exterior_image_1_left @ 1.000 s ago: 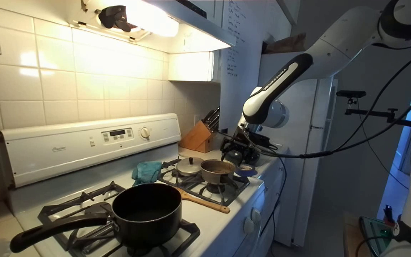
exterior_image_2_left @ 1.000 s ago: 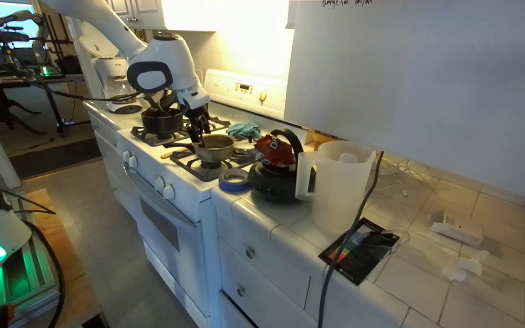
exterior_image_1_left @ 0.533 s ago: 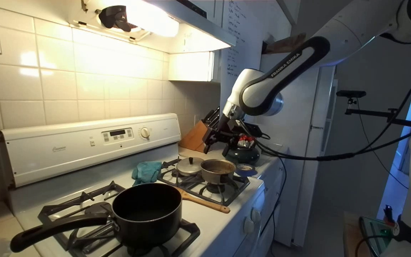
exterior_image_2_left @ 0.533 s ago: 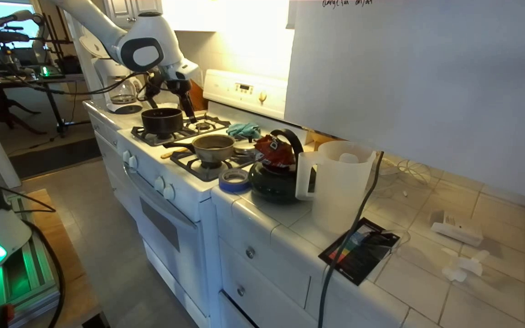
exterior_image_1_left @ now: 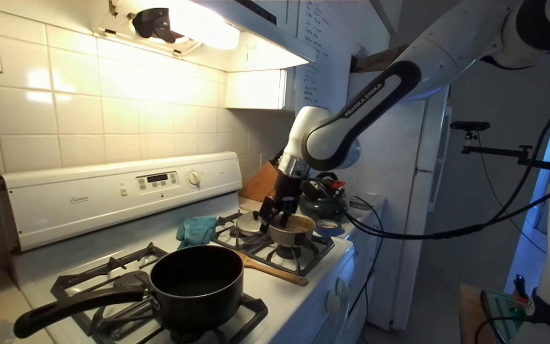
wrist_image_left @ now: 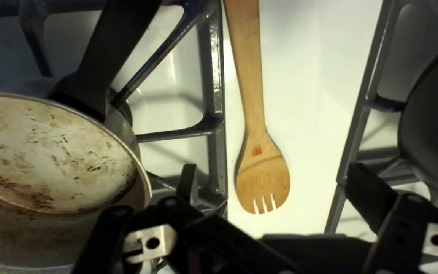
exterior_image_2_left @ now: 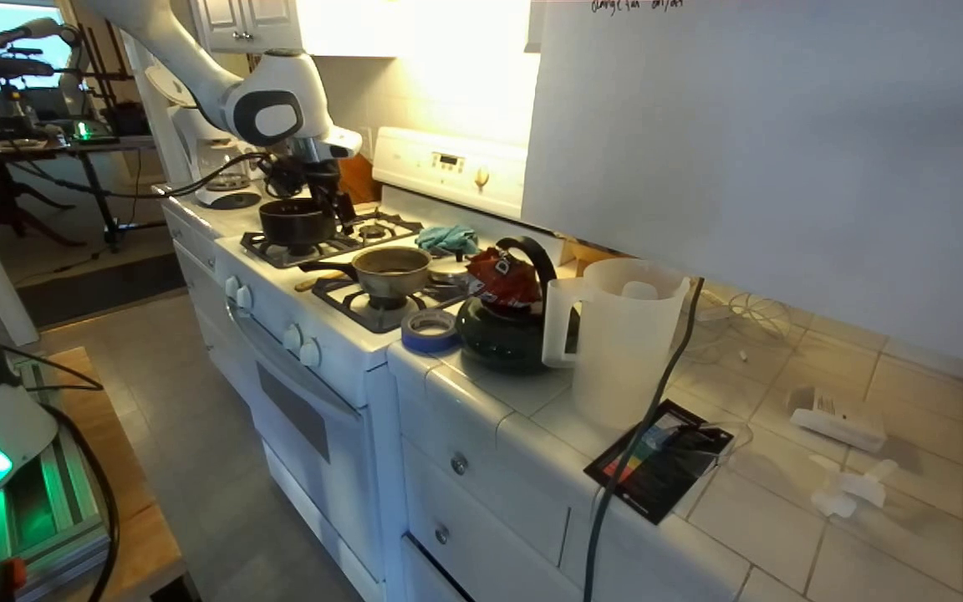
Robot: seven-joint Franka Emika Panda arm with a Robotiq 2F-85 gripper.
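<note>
Above the wooden spatula (wrist_image_left: 262, 171), the end effector (wrist_image_left: 280, 190) hangs released and spread wide.
Flanking the spatula, grates (wrist_image_left: 214, 87) carry a stained pot (wrist_image_left: 51, 152) and a black pot (exterior_image_1_left: 196, 301).

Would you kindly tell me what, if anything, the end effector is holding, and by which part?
Nothing is held: the end effector stands open, and the slotted wooden utensil lies on the stovetop.

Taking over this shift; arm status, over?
End effector open, empty. Long tan slotted wooden utensil on white stovetop. Round grey metal saucepan and round black saucepan flank it.
</note>
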